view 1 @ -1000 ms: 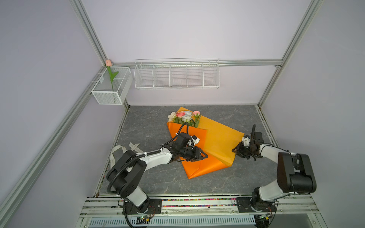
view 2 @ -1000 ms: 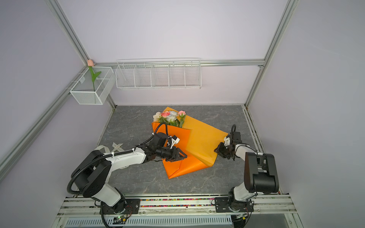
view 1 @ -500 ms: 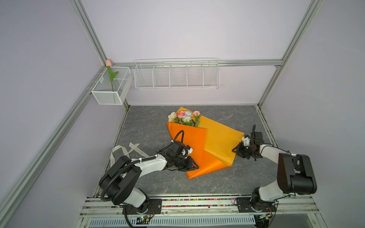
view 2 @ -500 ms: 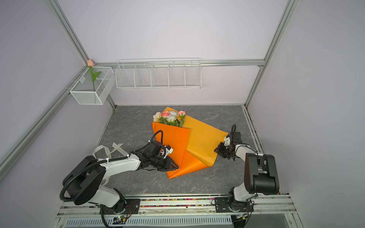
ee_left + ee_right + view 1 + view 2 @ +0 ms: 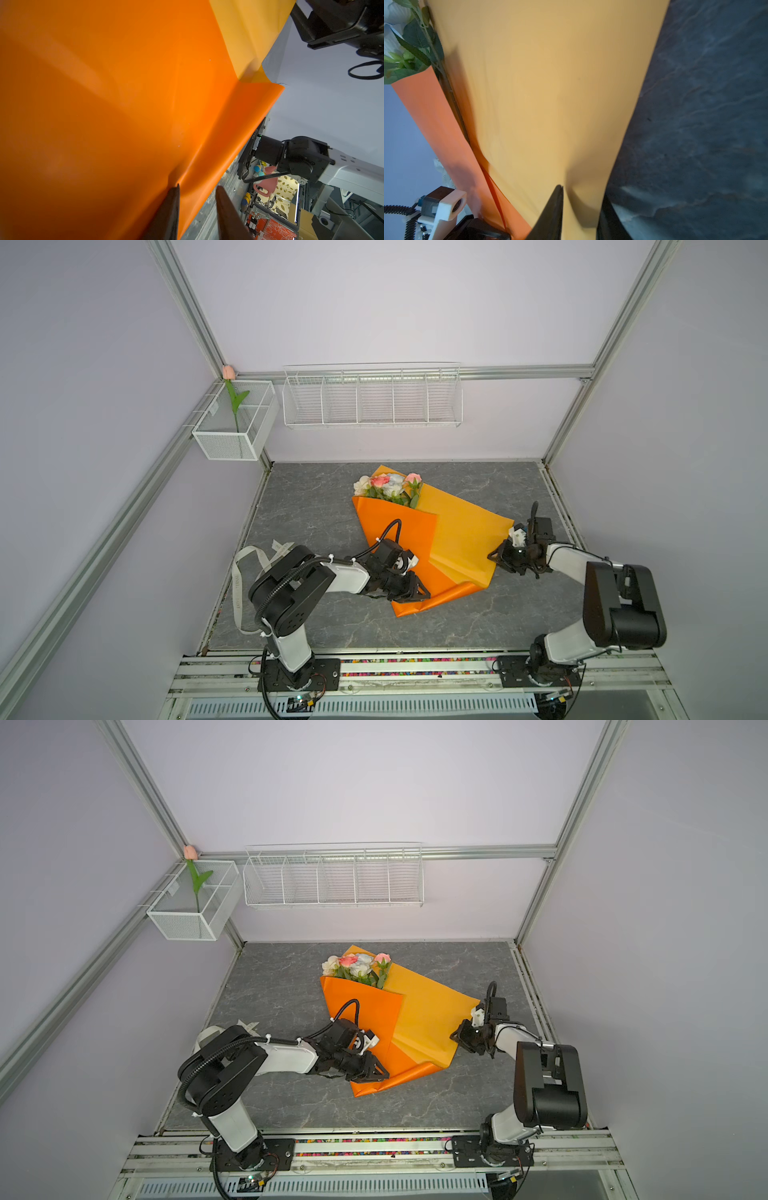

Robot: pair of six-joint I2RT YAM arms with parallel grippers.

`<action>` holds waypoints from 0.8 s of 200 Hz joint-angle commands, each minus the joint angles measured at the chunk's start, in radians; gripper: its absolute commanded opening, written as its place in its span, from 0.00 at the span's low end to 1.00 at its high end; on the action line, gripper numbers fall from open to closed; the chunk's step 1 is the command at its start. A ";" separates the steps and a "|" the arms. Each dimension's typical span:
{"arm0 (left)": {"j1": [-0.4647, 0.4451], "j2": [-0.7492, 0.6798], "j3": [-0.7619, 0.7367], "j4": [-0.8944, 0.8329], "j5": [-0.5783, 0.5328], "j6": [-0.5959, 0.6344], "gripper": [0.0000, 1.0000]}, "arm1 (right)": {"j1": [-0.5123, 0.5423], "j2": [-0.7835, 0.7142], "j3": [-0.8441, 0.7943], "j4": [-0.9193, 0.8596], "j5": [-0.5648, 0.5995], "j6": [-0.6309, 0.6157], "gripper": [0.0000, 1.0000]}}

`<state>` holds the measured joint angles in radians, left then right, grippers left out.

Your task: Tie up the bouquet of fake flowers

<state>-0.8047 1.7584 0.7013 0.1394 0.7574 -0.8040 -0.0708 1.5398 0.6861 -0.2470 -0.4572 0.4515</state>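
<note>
Where smooth orange paper [image 5: 395, 526] curls, the left claw [image 5: 419, 593] straddles it.

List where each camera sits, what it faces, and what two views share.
Both top views: high at the front, looking down on the table, bouquet of fake flowers and wrapping paper; both arms show whole.
Left wrist: on the left arm, looking past the left gripper over orange paper toward the right arm.
Right wrist: on the right arm, looking past the right gripper over yellow paper to the bouquet's leaves.
Shared: both wrists see the wrapping paper.
</note>
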 commanded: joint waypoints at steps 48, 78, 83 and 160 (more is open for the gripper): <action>-0.004 0.032 -0.031 -0.009 -0.052 0.009 0.29 | -0.005 0.009 -0.029 0.140 -0.086 0.007 0.24; -0.004 0.029 -0.033 -0.025 -0.068 0.017 0.27 | -0.005 -0.040 -0.028 0.151 -0.107 0.010 0.07; -0.004 0.029 -0.033 -0.032 -0.074 0.020 0.26 | -0.005 -0.054 -0.025 0.152 -0.111 0.016 0.07; -0.004 0.033 -0.042 -0.029 -0.110 0.020 0.24 | 0.035 -0.226 0.063 0.043 -0.154 0.039 0.06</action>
<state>-0.8062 1.7634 0.6918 0.1616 0.7277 -0.7994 -0.0456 1.3499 0.7177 -0.1768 -0.6060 0.4828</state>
